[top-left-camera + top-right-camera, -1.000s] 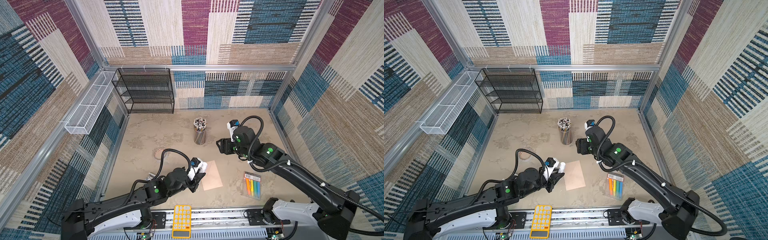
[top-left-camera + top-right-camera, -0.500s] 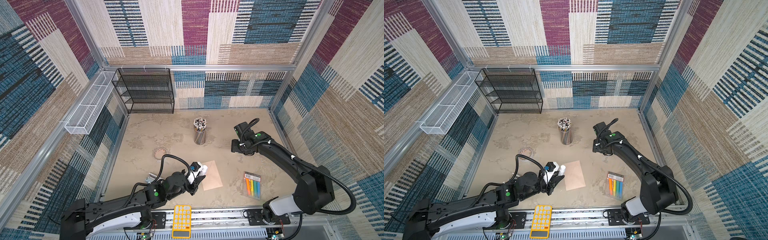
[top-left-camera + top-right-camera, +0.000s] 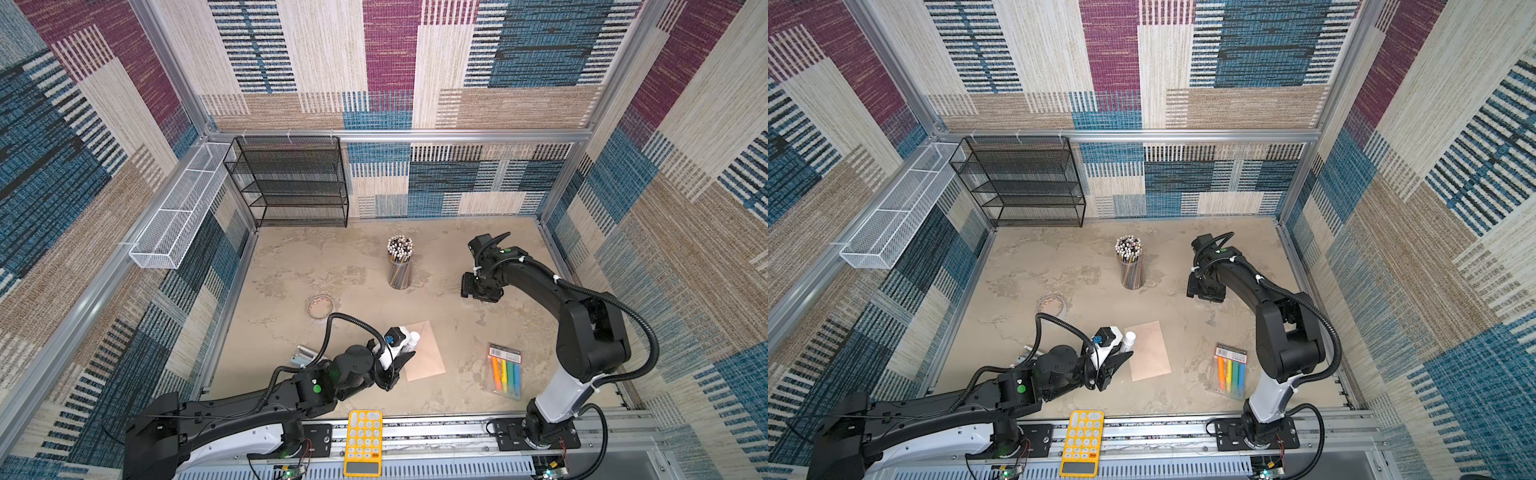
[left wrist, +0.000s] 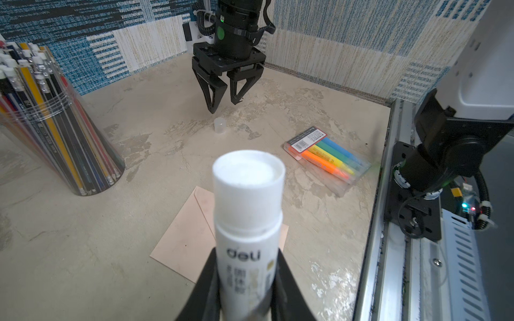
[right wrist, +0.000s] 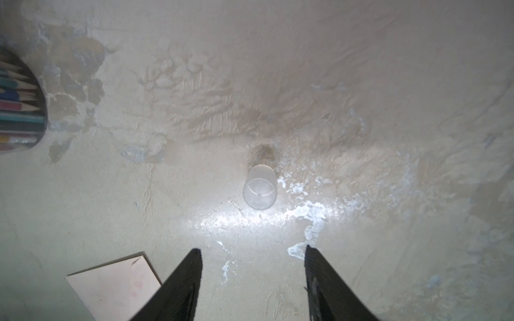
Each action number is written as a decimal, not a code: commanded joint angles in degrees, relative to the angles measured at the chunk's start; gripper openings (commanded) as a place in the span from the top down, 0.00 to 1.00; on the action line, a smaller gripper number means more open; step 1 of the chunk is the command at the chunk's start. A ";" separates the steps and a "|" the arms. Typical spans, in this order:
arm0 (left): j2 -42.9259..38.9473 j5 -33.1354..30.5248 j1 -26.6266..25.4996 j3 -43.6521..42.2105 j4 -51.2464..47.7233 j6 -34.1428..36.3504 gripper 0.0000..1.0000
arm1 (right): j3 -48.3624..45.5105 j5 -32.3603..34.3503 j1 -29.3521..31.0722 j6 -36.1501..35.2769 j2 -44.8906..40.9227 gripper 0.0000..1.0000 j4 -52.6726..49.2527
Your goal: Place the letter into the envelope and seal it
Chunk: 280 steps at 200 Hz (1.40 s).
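The left gripper is pinching an uncapped glue stick, its tip pointing past the edge of the envelope, which is lying flat on the table just beside it. The right gripper is hovering with its 2 jaws spread over a clear cap, well apart from the envelope.

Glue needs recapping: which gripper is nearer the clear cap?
Right: the right gripper hangs close by the cap; the left gripper, gripping the glue stick, sits by the envelope.
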 commanded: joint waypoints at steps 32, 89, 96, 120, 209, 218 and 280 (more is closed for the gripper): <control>-1.53 0.35 -0.06 -0.90 1.89 1.09 1.00 | 3.49 -1.55 -0.61 -1.67 5.08 0.45 -1.94; 0.07 0.63 -0.06 -0.89 3.32 1.00 1.00 | 3.97 -1.78 -0.87 -2.47 7.31 0.49 -2.65; 0.23 0.62 -0.10 -0.90 3.44 0.96 1.00 | 4.09 -1.55 -0.96 -2.47 7.54 0.49 -2.73; 0.32 0.84 -0.06 -0.92 3.53 0.90 1.00 | 4.75 -1.63 -0.99 -2.35 7.86 0.53 -2.51; 0.50 0.88 -0.06 -1.06 3.45 0.64 1.00 | 8.32 -0.16 -1.05 -2.38 11.11 0.56 -4.24; 0.59 0.95 -0.06 -1.07 3.48 0.65 1.00 | 8.43 -0.21 -1.05 -2.30 11.41 0.56 -4.25; 0.69 0.83 -0.06 -1.69 4.15 0.73 1.00 | 8.74 0.49 -1.03 -2.39 12.52 0.60 -4.70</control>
